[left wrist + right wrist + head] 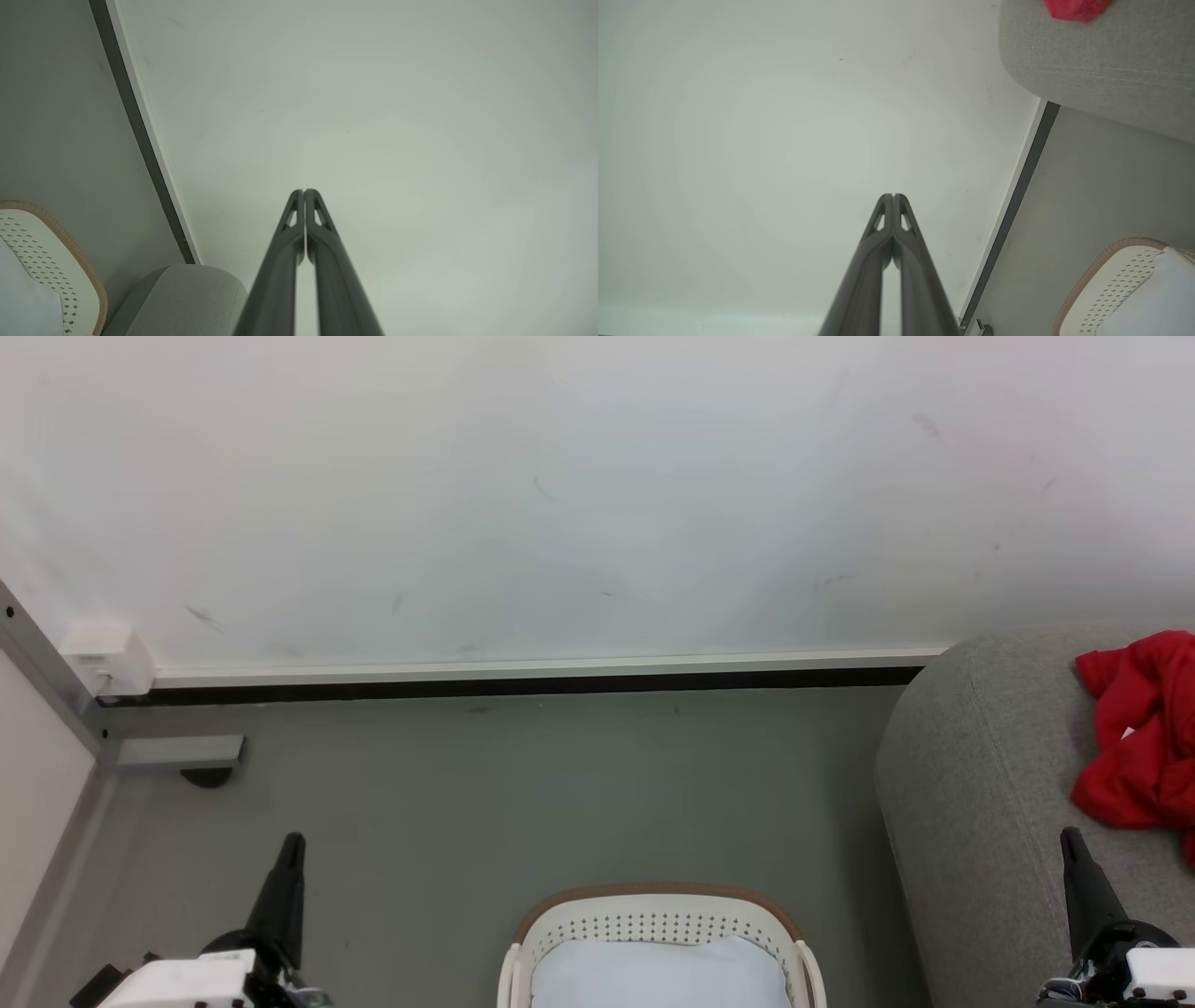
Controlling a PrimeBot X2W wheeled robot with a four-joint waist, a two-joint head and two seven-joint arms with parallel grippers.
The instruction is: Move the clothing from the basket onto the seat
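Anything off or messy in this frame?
Nothing spilled or damaged. The bright red fabric clothing lies in a crumpled heap on the large light grey upholstered sofa. The small white plastic basket with a tan rim holds a plain pale cloth. The white wall has faint scuffs.

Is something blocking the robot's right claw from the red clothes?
Nothing visible does. Just a bare stretch of the grey seat lies between the right gripper and the red clothing, which already rests on that seat.
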